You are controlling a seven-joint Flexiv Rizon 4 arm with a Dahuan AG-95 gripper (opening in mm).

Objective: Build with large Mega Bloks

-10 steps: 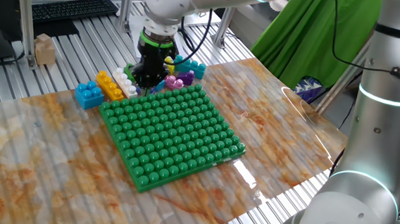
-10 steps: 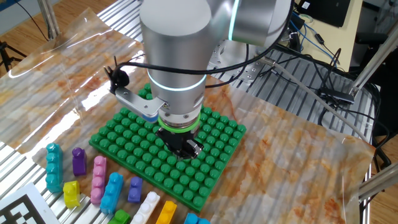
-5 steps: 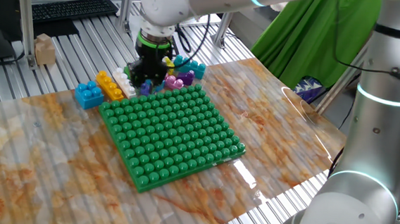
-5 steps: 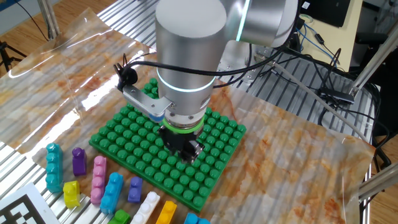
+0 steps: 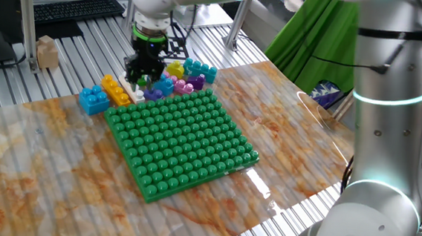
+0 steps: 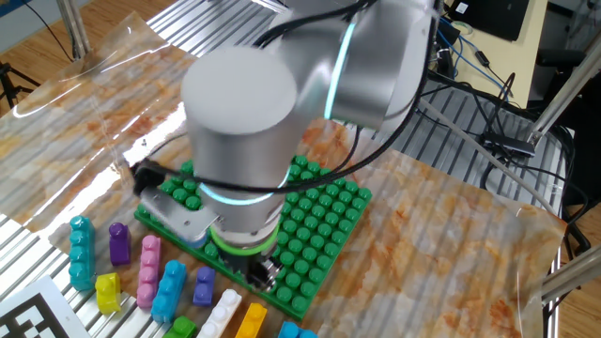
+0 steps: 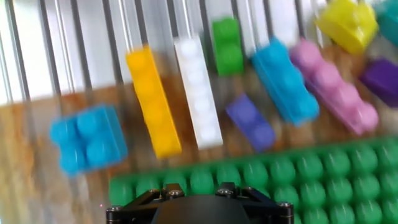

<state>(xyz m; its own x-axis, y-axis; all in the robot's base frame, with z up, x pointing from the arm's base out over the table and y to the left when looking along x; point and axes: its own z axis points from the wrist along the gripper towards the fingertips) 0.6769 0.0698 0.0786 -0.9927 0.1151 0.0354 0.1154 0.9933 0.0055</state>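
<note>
Loose Mega Bloks lie in a row beside the green studded baseplate (image 5: 182, 140). The hand view shows a blue square brick (image 7: 87, 138), a yellow-orange brick (image 7: 153, 102), a white brick (image 7: 198, 93), a green brick (image 7: 227, 46), a small purple brick (image 7: 250, 122), a long blue brick (image 7: 285, 81), a pink brick (image 7: 336, 93) and a yellow brick (image 7: 348, 25). My gripper (image 5: 139, 77) hovers over the white brick (image 5: 132, 89) and the yellow-orange brick (image 5: 114, 90), holding nothing that shows. Its fingers are hidden, and only its black body (image 7: 198, 204) shows in the hand view.
The baseplate (image 6: 329, 211) lies on a marbled mat (image 5: 284, 130) over a slatted metal table. A keyboard (image 5: 77, 8) and a small box (image 5: 47, 51) lie at the back left. Green cloth (image 5: 320, 44) hangs at the back right. A marker tag (image 6: 28, 314) lies at the near corner.
My gripper has moved off the baseplate's edge, towards the row of loose bricks, to above the white and yellow-orange ones. The bricks have not moved.
</note>
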